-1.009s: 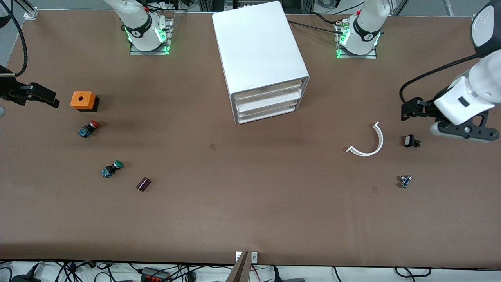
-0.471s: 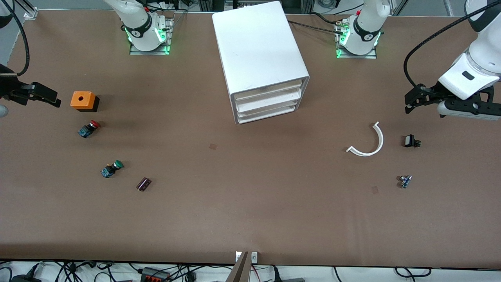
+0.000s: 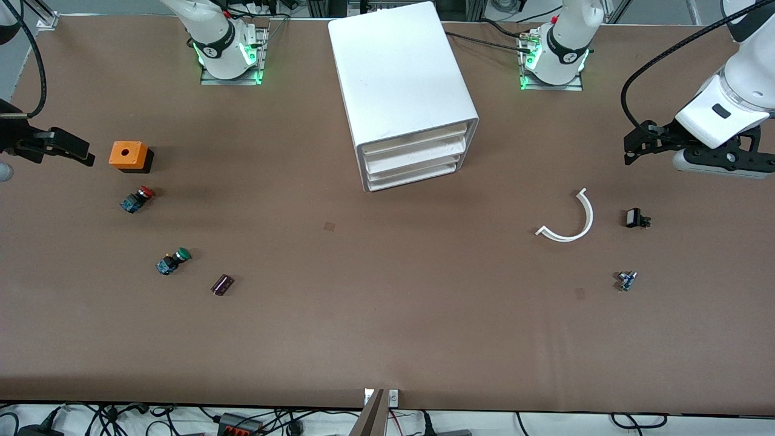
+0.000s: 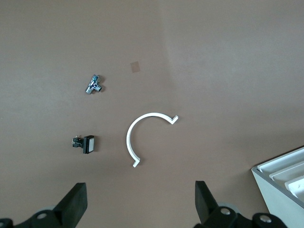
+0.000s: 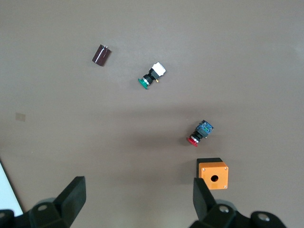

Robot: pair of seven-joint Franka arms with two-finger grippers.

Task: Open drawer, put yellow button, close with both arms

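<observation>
The drawer (image 3: 415,138), the top one of the white cabinet (image 3: 396,66), stands pushed in like the two thinner ones below it. The yellow button is in view on the table. My left gripper (image 3: 633,151) is open and empty in the air at the left arm's end of the table, over bare table beside a white curved strip (image 3: 572,221); its wrist view (image 4: 141,202) shows the strip (image 4: 142,135) and a cabinet corner (image 4: 285,183). My right gripper (image 3: 75,151) is open and empty in the air beside the yellow button (image 3: 125,154); its wrist view (image 5: 137,197) shows the button (image 5: 213,173).
A red-capped switch (image 3: 138,198), a green-capped switch (image 3: 174,260) and a dark cylinder (image 3: 221,284) lie toward the right arm's end. A small black part (image 3: 636,218) and a small blue-silver part (image 3: 626,280) lie toward the left arm's end.
My left gripper has moved from beside the small black part toward the robots' bases. My right gripper has barely moved.
</observation>
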